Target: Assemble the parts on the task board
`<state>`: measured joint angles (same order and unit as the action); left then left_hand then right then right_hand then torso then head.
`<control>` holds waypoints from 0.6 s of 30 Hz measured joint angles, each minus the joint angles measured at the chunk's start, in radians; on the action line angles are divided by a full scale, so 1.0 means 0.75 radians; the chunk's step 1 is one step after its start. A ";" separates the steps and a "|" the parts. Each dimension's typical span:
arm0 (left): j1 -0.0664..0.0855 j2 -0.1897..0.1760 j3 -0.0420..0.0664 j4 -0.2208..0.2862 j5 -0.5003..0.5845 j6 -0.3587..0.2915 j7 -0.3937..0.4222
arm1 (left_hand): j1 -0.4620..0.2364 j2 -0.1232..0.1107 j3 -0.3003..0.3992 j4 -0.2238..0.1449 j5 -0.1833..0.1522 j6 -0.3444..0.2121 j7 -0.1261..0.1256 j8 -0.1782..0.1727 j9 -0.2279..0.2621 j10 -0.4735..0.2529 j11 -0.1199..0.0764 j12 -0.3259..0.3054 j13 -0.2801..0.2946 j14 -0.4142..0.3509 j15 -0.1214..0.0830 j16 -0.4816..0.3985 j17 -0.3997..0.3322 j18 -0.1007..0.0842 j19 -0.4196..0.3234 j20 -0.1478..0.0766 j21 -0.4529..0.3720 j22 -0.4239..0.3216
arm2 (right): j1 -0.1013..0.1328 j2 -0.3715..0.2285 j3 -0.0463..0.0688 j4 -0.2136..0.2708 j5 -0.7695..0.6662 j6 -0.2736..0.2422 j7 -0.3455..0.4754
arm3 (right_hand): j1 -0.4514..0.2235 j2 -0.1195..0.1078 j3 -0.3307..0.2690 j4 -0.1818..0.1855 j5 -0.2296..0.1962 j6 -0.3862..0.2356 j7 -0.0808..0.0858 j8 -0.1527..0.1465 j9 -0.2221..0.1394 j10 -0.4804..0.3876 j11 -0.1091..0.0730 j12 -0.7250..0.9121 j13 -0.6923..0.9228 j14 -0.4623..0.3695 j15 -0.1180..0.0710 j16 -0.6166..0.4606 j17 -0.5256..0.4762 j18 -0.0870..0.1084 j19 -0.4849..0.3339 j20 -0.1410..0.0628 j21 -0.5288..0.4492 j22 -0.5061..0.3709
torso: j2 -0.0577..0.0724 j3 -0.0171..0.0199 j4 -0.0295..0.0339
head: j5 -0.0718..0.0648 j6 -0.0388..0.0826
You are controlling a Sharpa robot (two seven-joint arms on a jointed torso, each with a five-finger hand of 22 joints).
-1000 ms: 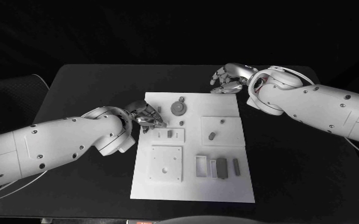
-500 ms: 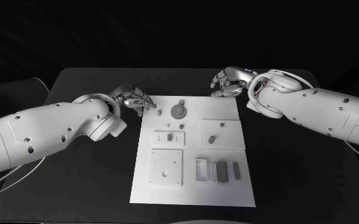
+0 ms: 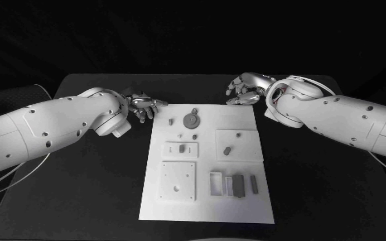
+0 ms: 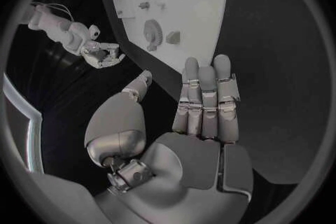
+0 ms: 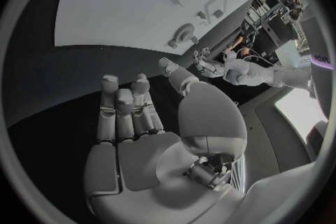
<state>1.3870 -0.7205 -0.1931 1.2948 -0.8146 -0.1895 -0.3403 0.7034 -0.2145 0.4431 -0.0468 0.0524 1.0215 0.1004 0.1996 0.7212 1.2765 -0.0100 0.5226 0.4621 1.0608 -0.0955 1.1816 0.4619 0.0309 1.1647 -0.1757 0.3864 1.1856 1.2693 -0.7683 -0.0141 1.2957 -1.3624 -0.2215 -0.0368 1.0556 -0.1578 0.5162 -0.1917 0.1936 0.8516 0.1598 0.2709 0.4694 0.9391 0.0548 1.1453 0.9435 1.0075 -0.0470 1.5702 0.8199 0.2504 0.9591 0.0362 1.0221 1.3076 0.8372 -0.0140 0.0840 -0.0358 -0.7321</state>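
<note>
The white task board (image 3: 245,207) lies in the middle of the black table. It carries a grey gear (image 3: 191,120), small pegs (image 3: 170,121), an oval part (image 3: 227,150) on a raised plate, and dark bars (image 3: 238,185) near the front. My left hand (image 3: 143,106) hovers over the table just off the board's far left corner and holds nothing. In the left wrist view its fingers (image 4: 203,101) are stretched out towards the board (image 4: 203,5) and gear (image 4: 152,31). My right hand (image 3: 245,89) is beyond the board's far right corner, with its fingers (image 5: 126,112) half curled and nothing in them.
A square plate with a hole (image 3: 178,180) and a small raised plate (image 3: 182,148) sit on the board's left half. Bare black table (image 3: 88,185) lies on both sides of the board. Each wrist view shows the other hand across the board's far end.
My left hand has drawn back from over the board's left side to the table off its far left corner. The right hand has hardly moved.
</note>
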 measured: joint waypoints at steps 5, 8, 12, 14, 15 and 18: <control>0.005 0.049 0.000 -0.058 -0.086 0.039 -0.049 | -0.018 0.028 -0.029 0.013 0.000 0.033 -0.036 0.020 0.002 0.095 -0.033 0.044 0.034 0.084 -0.047 0.053 0.031 0.002 0.080 -0.030 0.054 0.036 | 0.000 0.004 0.000 -0.001 0.000 0.000 0.000 | 0.000 0.000 0.000 0.000 0.000 0.000 0.000 0.000 0.000 0.000 0.000 0.000 0.000 0.000 0.000 0.000 0.000 0.000 0.000 0.000 0.000 0.000 | 0.000 -0.0001 0.0005 | -0.002 -0.003; 0.006 0.072 0.000 -0.074 -0.127 0.069 -0.075 | -0.007 0.070 -0.066 -0.002 0.000 0.050 -0.048 0.022 0.002 0.114 -0.047 0.076 0.061 0.106 -0.068 0.088 0.054 0.011 0.104 -0.045 0.084 0.064 | 0.000 0.005 0.000 -0.001 0.000 0.000 0.000 | 0.000 0.000 0.000 0.000 0.000 0.000 0.000 0.000 0.000 0.002 -0.002 0.000 0.000 0.000 0.000 0.000 0.000 0.000 0.000 0.000 0.000 0.000 | 0.000 0.0006 0.0005 | 0.000 -0.005; 0.006 0.106 -0.001 -0.092 -0.169 0.108 -0.103 | 0.017 0.123 -0.121 -0.032 0.000 0.058 -0.051 0.022 -0.009 0.118 -0.047 0.113 0.100 0.113 -0.075 0.118 0.078 0.011 0.111 -0.052 0.109 0.100 | 0.000 0.006 0.000 -0.003 0.000 0.000 0.000 | 0.000 0.000 0.000 0.000 0.000 0.000 0.000 0.000 0.000 0.002 -0.002 0.000 -0.001 0.000 0.000 0.000 0.000 0.000 0.000 0.000 0.000 0.000 | 0.000 0.0008 -0.0001 | 0.004 -0.007; 0.006 0.123 -0.002 -0.097 -0.187 0.126 -0.114 | 0.028 0.133 -0.136 -0.040 0.000 0.064 -0.057 0.022 -0.013 0.118 -0.047 0.123 0.111 0.113 -0.074 0.126 0.084 0.011 0.113 -0.054 0.111 0.109 | 0.000 0.007 0.000 -0.003 0.000 0.000 0.000 | 0.000 0.000 0.000 0.000 0.000 0.000 0.000 0.000 0.000 0.002 -0.002 0.000 -0.001 -0.001 0.001 0.000 0.000 0.000 0.000 0.000 0.000 0.000 | 0.000 0.0012 -0.0003 | 0.005 -0.008; 0.006 0.129 -0.002 -0.099 -0.194 0.133 -0.118 | 0.033 0.149 -0.145 -0.048 0.000 0.068 -0.060 0.022 -0.016 0.118 -0.047 0.129 0.119 0.115 -0.073 0.129 0.089 0.010 0.118 -0.059 0.119 0.115 | 0.000 0.007 0.000 -0.003 0.000 0.000 0.000 | 0.000 0.000 0.000 0.000 0.000 0.000 0.000 0.000 0.000 0.002 -0.002 0.000 -0.001 -0.002 0.002 0.000 0.000 0.000 0.000 0.000 0.000 0.000 | 0.000 0.0014 -0.0003 | 0.005 -0.008; 0.006 0.145 -0.002 -0.105 -0.212 0.154 -0.128 | 0.055 0.171 -0.162 -0.065 0.001 0.077 -0.060 0.022 -0.023 0.114 -0.052 0.144 0.134 0.117 -0.075 0.141 0.096 0.011 0.118 -0.059 0.125 0.128 | 0.000 0.009 0.000 -0.003 0.001 0.000 0.000 | 0.000 0.000 0.000 0.000 0.000 -0.001 0.001 0.000 0.000 0.002 -0.002 0.000 -0.001 -0.002 0.002 0.000 0.000 0.000 0.000 0.000 0.000 0.000 | 0.000 0.0015 -0.0003 | 0.005 -0.008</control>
<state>1.3916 -0.6118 -0.1944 1.2158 -0.9738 -0.0742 -0.4360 0.7448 -0.0861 0.3218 -0.0956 0.0528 1.0795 0.0557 0.2160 0.7039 1.3617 -0.0487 0.6308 0.5625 1.1487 -0.1514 1.2875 0.5340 0.0388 1.2530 -0.2197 0.4801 1.2814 1.2693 -0.7616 -0.0141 1.2932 -1.3620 -0.2215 -0.0366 1.0556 -0.1578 0.5162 -0.1917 0.1936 0.8508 0.1603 0.2709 0.4696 0.9402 0.0535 1.1453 0.9427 1.0061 -0.0456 1.5702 0.8199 0.2504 0.9590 0.0362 1.0221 1.3076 0.8373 -0.0128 0.0838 -0.0320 -0.7378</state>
